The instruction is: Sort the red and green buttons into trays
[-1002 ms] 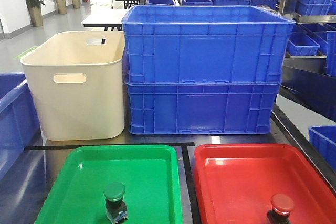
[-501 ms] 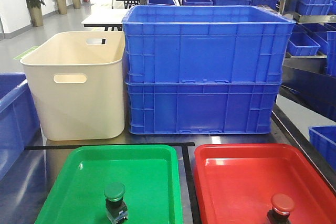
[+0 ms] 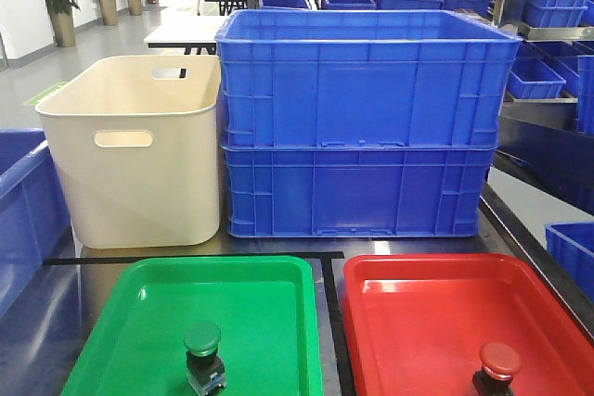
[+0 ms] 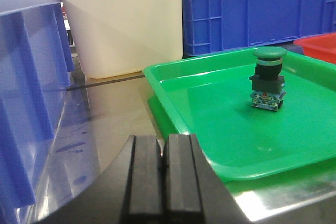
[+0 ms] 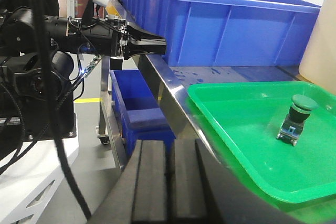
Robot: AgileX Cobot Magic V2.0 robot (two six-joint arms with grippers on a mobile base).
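Note:
The green button (image 3: pixel 203 351) stands upright in the green tray (image 3: pixel 218 264). The red button (image 3: pixel 497 366) stands in the red tray (image 3: pixel 418 312), at the bottom edge of the front view. In the left wrist view my left gripper (image 4: pixel 161 166) is shut and empty, well above the table, left of the green tray (image 4: pixel 210 129) and well short of the green button (image 4: pixel 269 77). In the right wrist view my right gripper (image 5: pixel 169 182) is shut and empty at the table's edge, apart from the green tray (image 5: pixel 247 129) and the green button (image 5: pixel 297 120). Neither gripper shows in the front view.
A cream tub (image 3: pixel 139 155) and two stacked blue crates (image 3: pixel 362 127) stand behind the trays. Blue crates flank the table at left (image 3: pixel 23 210) and right (image 3: pixel 571 248). The left arm (image 5: pixel 79 30) and its cables show beyond the table edge in the right wrist view.

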